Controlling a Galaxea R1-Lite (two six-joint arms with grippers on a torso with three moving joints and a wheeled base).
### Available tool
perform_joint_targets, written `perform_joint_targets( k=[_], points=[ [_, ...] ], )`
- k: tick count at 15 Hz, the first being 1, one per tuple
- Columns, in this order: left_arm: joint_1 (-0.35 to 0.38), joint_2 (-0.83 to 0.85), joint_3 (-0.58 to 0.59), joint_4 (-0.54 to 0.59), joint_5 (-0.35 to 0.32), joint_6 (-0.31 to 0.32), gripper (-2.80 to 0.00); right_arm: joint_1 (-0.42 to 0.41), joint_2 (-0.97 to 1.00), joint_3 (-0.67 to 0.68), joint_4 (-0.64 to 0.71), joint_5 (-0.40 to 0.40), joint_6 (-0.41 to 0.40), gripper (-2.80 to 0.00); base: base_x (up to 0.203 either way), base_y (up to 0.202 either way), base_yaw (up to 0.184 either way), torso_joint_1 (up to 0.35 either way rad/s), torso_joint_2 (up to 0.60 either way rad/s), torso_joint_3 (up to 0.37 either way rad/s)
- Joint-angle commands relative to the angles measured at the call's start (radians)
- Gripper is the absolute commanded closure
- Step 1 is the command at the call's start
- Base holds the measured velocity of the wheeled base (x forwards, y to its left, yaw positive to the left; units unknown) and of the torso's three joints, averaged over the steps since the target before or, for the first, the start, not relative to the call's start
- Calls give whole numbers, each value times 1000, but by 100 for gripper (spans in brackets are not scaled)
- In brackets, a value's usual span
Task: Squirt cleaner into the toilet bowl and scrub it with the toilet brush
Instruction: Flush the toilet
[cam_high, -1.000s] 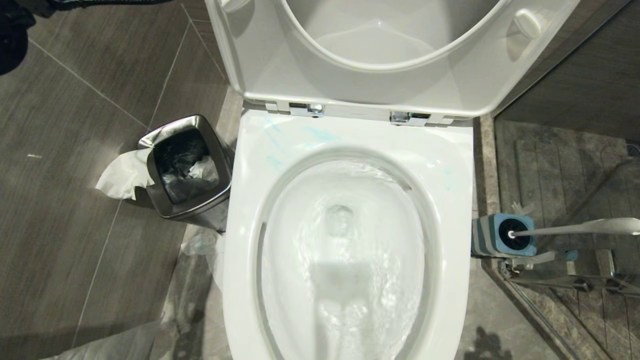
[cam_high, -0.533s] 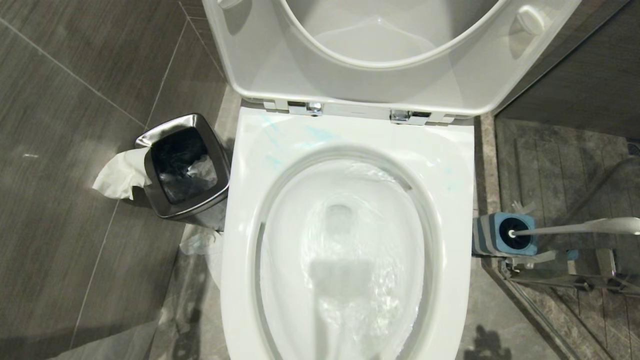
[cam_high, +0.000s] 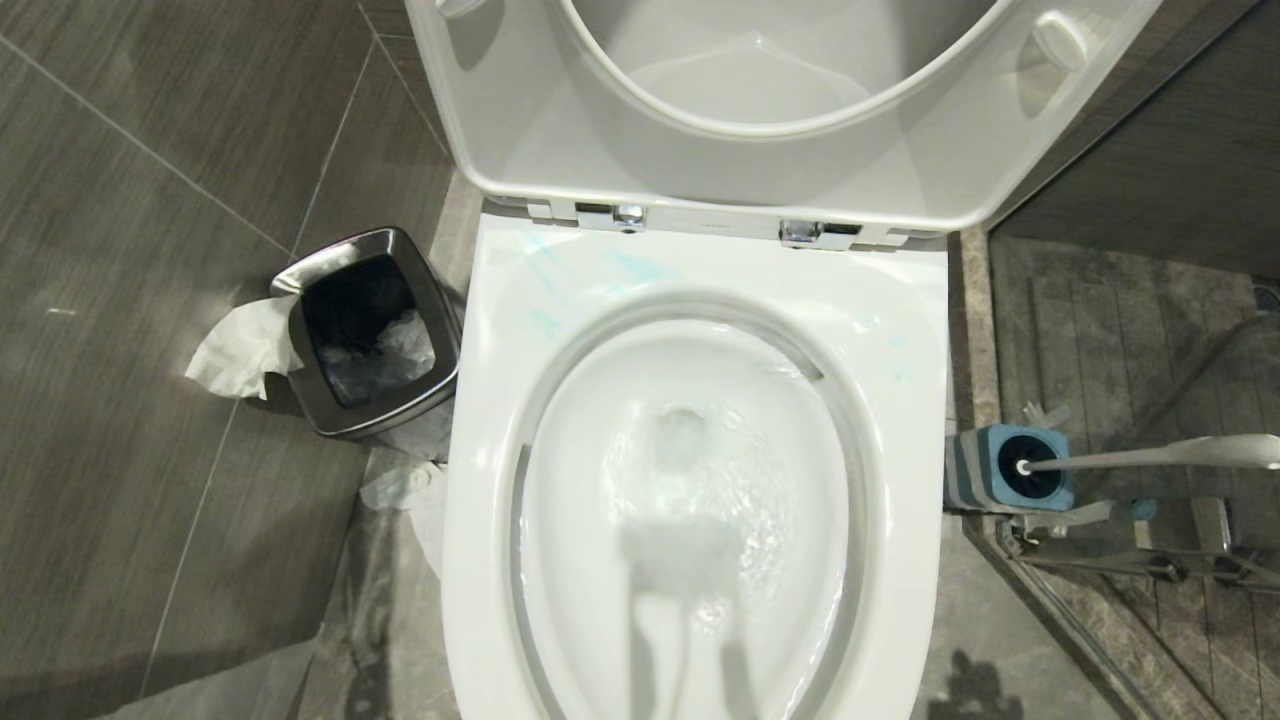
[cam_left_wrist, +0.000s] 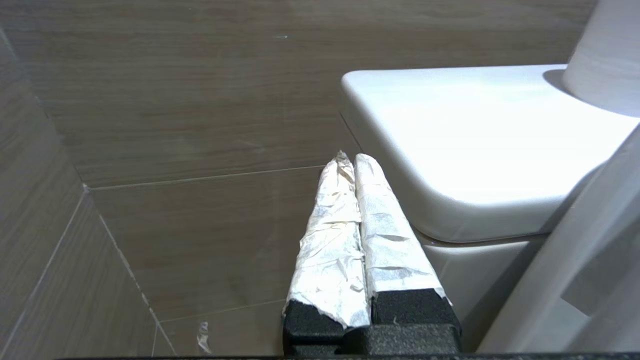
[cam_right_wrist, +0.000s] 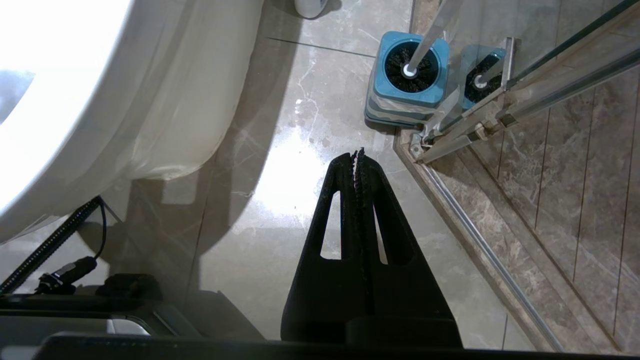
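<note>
The toilet bowl (cam_high: 480, 450) fills the middle of the head view, seat and lid raised (cam_high: 720, 170), with water swirling inside and faint blue streaks on its back rim (cam_high: 620, 265). The toilet brush (cam_high: 1150, 455) stands in its blue-and-grey holder (cam_high: 975, 470) on the floor to the bowl's right, its black head down in the holder (cam_right_wrist: 407, 65). My left gripper (cam_left_wrist: 352, 157), its fingers wrapped in white paper, is shut and empty beside the white cistern (cam_left_wrist: 475, 140). My right gripper (cam_right_wrist: 358, 152) hangs shut and empty above the floor, short of the holder. The cleaner is out of view.
A square steel bin (cam_high: 440, 330) with white tissue (cam_high: 235, 350) hanging over its edge stands left of the bowl. A glass shower door and its metal track (cam_right_wrist: 475, 130) run just behind the brush holder. Crumpled clear plastic (cam_high: 400, 490) lies by the bowl's left side.
A dark arm part at the head view's upper left corner has gone out of the picture. The swirl of water in the bowl has shrunk toward the middle.
</note>
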Motion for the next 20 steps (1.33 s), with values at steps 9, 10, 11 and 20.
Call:
perform_joint_targets(
  k=[9, 10, 11, 20],
  points=[
    [49, -205, 0, 475, -167, -104, 0, 0, 1, 0, 0, 0, 1, 0, 0, 0, 0, 0, 0, 0],
    [49, -209, 8, 497, -202, -149, 0, 0, 1, 0, 0, 0, 0, 0, 0, 0, 0, 0, 0, 0],
    [50, -207, 11, 503, -242, -194, 0, 0, 1, 0, 0, 0, 1, 0, 0, 0, 0, 0, 0, 0],
    [153, -90, 14, 418, -292, -293, 0, 0, 1, 0, 0, 0, 1, 0, 0, 0, 0, 0, 0, 0]
  ],
)
